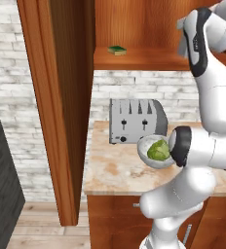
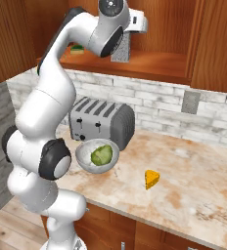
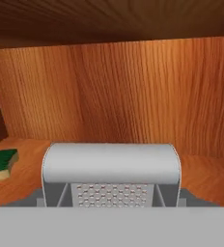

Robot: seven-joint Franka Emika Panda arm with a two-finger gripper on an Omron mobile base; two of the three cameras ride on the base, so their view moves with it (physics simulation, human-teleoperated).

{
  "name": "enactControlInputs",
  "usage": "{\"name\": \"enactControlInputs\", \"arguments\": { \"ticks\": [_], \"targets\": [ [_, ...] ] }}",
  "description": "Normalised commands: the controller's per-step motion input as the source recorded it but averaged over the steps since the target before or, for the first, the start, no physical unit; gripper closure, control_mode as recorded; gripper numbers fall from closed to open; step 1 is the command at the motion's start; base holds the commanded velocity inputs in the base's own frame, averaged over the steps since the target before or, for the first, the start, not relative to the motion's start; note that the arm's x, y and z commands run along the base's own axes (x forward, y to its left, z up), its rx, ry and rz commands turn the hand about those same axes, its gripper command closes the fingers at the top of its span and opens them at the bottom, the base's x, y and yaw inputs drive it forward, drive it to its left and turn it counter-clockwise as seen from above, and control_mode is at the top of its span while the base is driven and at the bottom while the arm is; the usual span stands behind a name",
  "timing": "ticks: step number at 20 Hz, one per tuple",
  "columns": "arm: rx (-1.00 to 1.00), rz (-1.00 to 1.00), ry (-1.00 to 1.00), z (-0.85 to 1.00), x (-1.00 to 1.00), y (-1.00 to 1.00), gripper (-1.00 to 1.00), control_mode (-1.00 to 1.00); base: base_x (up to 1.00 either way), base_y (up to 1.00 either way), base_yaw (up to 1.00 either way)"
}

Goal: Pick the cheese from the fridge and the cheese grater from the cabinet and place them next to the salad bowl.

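Note:
The grey metal cheese grater (image 2: 121, 52) stands upright on the cabinet's wooden shelf (image 2: 154, 64). My gripper (image 2: 125, 38) hangs right over its top, reaching into the cabinet. In the hand view the grater's loop handle (image 3: 109, 165) lies close at the bottom edge; my fingertips are hidden there, so whether they grip it is unclear. The yellow-orange cheese (image 2: 151, 178) lies on the counter, a short way right of the salad bowl (image 2: 83, 159), which holds a green lettuce head. The bowl (image 1: 143, 146) sits in front of the toaster.
A silver toaster (image 2: 101, 122) stands behind the bowl against the brick wall. A green-and-yellow sponge (image 1: 117, 49) lies on the shelf left of the grater. The open cabinet door (image 1: 61, 107) hangs at the left. The dark fridge (image 1: 0, 185) stands at the far left.

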Motion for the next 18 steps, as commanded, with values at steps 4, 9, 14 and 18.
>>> {"name": "enactControlInputs", "arguments": {
  "ticks": [4,9,14,18],
  "targets": [
    [-0.14,0.17,0.09,0.01,-0.88,0.14,1.0,-1.0,0.0,0.0,0.0],
    [-0.1,0.19,0.02,0.05,-1.0,0.05,1.0,-1.0,0.0,0.0,0.0],
    [0.0,0.26,0.0,-0.01,-1.0,0.21,1.0,-1.0,0.0,0.0,0.0],
    [0.01,0.34,0.0,-0.2,-1.0,0.36,1.0,-1.0,0.0,0.0,0.0]
  ]
}}
